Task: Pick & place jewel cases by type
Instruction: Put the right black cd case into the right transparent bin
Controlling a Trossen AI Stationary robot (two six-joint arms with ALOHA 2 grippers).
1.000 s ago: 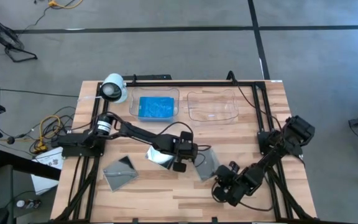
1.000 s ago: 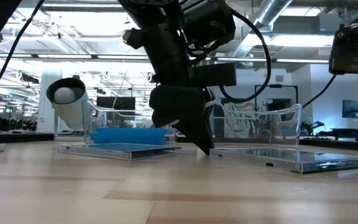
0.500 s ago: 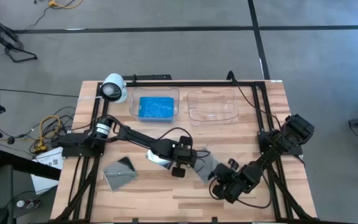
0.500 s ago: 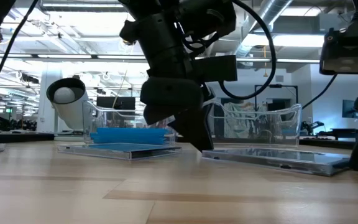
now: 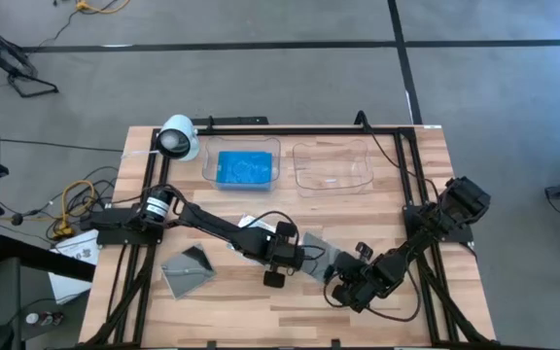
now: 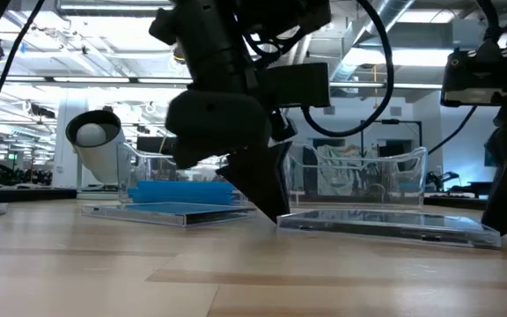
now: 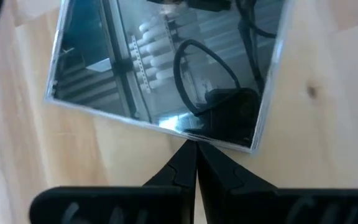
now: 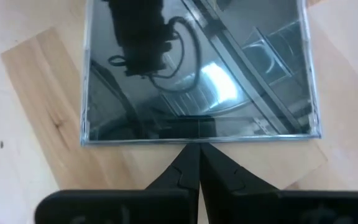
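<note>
A clear jewel case with a silvery inside (image 5: pixel 321 255) lies flat on the table between my two grippers. It also shows as the jewel case (image 6: pixel 385 227) in the low view. My left gripper (image 5: pixel 299 259) stands shut at its left side, my right gripper (image 5: pixel 336 274) shut at its near-right side. A second silvery case (image 5: pixel 249 231) lies partly under the left arm, and a third (image 5: pixel 187 268) lies near the table's left. Blue cases (image 5: pixel 246 167) rest in the left clear tray. My left gripper meets the case's edge (image 7: pixel 191 138) near a corner with the tips of its shut fingers (image 7: pixel 194 155), coming low from the table's left. The case lies flat on the table. My right gripper sets its shut fingertips (image 8: pixel 194 155) against the middle of the opposite edge (image 8: pixel 194 139), slanting in from the near right.
A second clear tray (image 5: pixel 333 165) stands at the far side right of the blue-filled one. A white cylindrical camera (image 5: pixel 177 138) sits at the far left corner. A black frame (image 5: pixel 261 127) borders the table. Bare wood lies along the near edge.
My left gripper has moved toward the near edge, staying shut, and come to the case's left edge. My right gripper has shifted a little toward the far side. The case between them has slid a short way left along the table, staying flat.
</note>
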